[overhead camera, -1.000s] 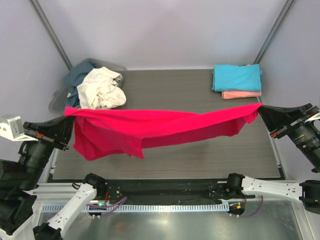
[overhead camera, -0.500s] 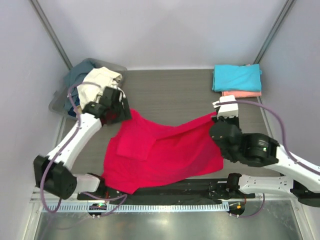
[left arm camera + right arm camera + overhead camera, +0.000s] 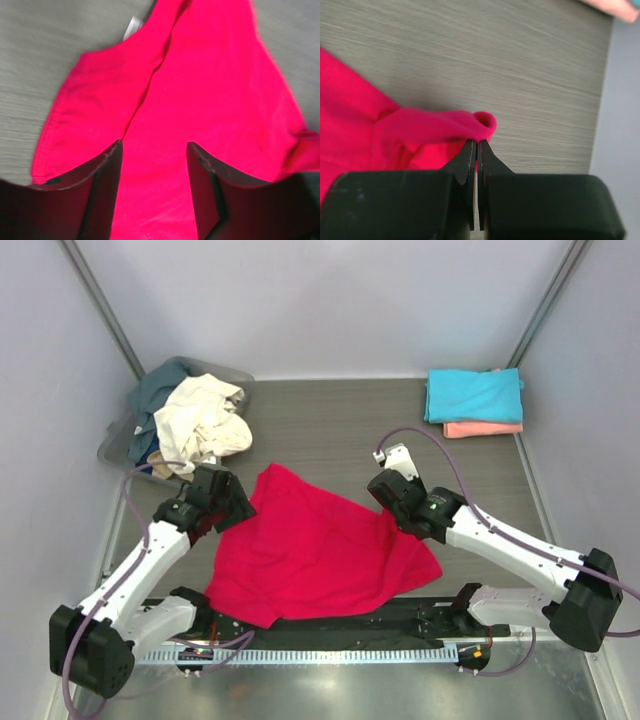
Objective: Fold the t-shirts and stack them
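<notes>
Left gripper (image 3: 155, 150): jaws are standing wide apart, holding nothing. It is right over the red shirt (image 3: 310, 550), with cloth filling the gap between the fingers. The left wrist view is blurred, so whether the tips are touching the fabric cannot be told.

Right gripper (image 3: 477, 145): fingers are pressed together, pinching a rolled edge of the red shirt at its right corner, low over the table (image 3: 330, 430).

The red shirt is lying spread and rumpled at the middle of the table between the two arms. Its near hem is reaching the front edge.

Overhead, both wrists are covering their own fingertips, so the jaw states are only showing in the wrist views.

The turquoise shirt (image 3: 475, 395) is sitting folded at the far right corner on top of the pink shirt (image 3: 483, 428), which is showing only as a strip along the near side.

The cream shirt (image 3: 205, 420) is lying bunched across the tub (image 3: 112, 447) at far left. It is hiding most of the blue shirt (image 3: 155, 390).
</notes>
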You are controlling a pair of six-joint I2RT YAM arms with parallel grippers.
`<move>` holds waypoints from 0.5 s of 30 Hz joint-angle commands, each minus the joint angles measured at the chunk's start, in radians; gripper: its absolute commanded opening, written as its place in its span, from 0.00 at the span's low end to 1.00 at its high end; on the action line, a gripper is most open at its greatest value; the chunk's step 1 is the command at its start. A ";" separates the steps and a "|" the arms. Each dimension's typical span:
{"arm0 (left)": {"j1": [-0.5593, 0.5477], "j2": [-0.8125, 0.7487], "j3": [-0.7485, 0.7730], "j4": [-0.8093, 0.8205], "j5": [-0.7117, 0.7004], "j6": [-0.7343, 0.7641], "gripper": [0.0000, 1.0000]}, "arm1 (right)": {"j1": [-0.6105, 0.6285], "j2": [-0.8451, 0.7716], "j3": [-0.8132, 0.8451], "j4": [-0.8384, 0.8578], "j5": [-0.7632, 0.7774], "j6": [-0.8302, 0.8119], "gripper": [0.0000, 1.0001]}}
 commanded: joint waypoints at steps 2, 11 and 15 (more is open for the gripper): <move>-0.002 0.049 -0.087 0.139 0.071 -0.058 0.51 | -0.048 -0.038 0.023 0.113 -0.150 0.042 0.01; -0.080 0.182 -0.150 0.230 0.060 -0.099 0.47 | -0.056 -0.035 -0.022 0.161 -0.225 0.079 0.01; -0.096 0.224 -0.152 0.233 0.031 -0.098 0.47 | -0.060 -0.040 -0.036 0.173 -0.231 0.079 0.01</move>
